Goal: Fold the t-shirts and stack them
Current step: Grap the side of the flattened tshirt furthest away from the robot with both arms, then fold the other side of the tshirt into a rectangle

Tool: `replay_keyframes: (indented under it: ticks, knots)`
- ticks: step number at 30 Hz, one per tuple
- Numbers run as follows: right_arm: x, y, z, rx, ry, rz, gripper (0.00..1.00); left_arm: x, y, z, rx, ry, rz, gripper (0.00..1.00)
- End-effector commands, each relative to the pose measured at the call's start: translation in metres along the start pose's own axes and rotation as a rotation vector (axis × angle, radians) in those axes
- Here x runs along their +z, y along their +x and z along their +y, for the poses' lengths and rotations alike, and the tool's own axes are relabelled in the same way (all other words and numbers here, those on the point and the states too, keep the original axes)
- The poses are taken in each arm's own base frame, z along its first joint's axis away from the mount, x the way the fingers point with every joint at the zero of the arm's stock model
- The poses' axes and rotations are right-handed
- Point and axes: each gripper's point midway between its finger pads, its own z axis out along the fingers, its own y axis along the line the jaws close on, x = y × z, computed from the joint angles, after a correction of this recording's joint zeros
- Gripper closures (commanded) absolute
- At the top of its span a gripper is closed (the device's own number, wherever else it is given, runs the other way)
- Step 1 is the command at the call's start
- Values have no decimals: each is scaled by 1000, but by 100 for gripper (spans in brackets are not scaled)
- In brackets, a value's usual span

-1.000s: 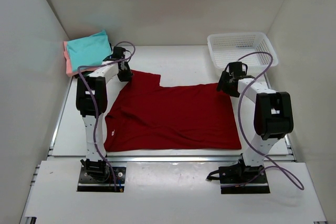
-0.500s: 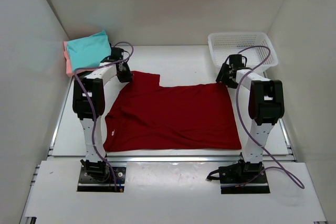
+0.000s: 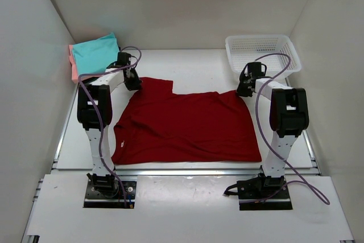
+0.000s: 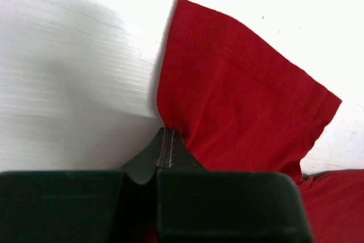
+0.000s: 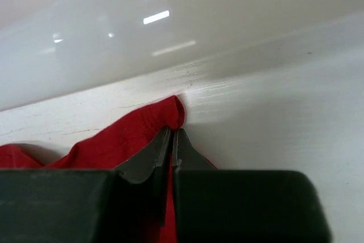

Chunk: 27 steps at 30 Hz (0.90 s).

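Observation:
A large dark red t-shirt (image 3: 185, 123) lies spread flat on the white table between the two arms. My left gripper (image 3: 134, 82) is shut on the shirt's far left part beside the sleeve (image 4: 244, 89), pinching the cloth at its edge (image 4: 168, 130). My right gripper (image 3: 244, 90) is shut on the shirt's far right corner (image 5: 165, 115). A teal t-shirt (image 3: 95, 53) lies folded on a salmon-pink one (image 3: 73, 66) in the far left corner.
A white mesh basket (image 3: 261, 52) stands at the far right, just behind the right gripper. White walls close in the table on the left, back and right. A metal rail (image 3: 187, 170) runs along the near edge.
The right gripper moved forward onto the shirt's far right corner and shut on it. The left gripper stayed shut on the cloth and shifted slightly to the left.

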Motion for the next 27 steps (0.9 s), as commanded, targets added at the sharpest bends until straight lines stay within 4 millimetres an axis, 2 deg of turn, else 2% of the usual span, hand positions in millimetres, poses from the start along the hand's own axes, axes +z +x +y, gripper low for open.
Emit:
replay_keyframes:
  ticks: [1, 2, 5, 6, 7, 9, 10, 11, 13, 14, 15, 16, 19, 20, 21, 23, 25, 27]
  knots:
    - [-18, -18, 18, -67, -45, -78, 100, -34, -20, -26, 14, 78, -72, 100]
    - [-24, -27, 23, -85, -58, -112, 100, -35, -21, -27, 13, 82, -75, 100]
    - [-37, -37, 29, -95, -81, -142, 100, -45, -25, -30, 23, 95, -89, 100]
    - [-45, -48, 30, -104, -91, -169, 100, -48, -25, -26, 11, 100, -87, 100]
    - [-47, -49, 27, -103, -85, -173, 99, -54, -28, -32, 8, 119, -97, 100]
    - [-62, -58, 32, -120, -110, -208, 99, -62, -27, -22, -14, 117, -97, 100]
    - [-64, -54, 30, -134, -112, -203, 100, -72, -32, -25, -13, 137, -115, 100]
    - [-73, -60, 31, -137, -120, -228, 100, -71, -27, -22, -8, 131, -112, 100]
    - [-88, -58, 28, -145, -137, -247, 100, -86, -29, -18, -16, 141, -131, 100]
    - [-88, -52, 24, -136, -131, -237, 100, -94, -27, -14, -17, 140, -136, 100]
    - [-97, -52, 23, -130, -145, -245, 100, -97, -20, -13, -17, 144, -125, 100]
    - [-96, -42, 21, -116, -148, -221, 100, -103, -20, -12, -16, 149, -135, 100]
    - [-113, -31, 2, -66, -148, -229, 100, -114, 3, 0, -32, 142, -113, 100]
    - [-113, -22, -3, -59, -154, -213, 100, -124, 3, -3, -20, 152, -128, 100]
    - [-121, -21, -4, -59, -159, -226, 100, -123, 12, 2, -15, 144, -115, 100]
    - [-125, -1, -15, -51, -143, -207, 100, -136, 21, 0, -1, 153, -125, 100]
    - [-139, 4, -17, -53, -150, -224, 99, -141, 33, 4, 0, 153, -120, 100]
    - [-144, 18, -24, -49, -138, -214, 100, -157, 37, 4, 10, 164, -145, 100]
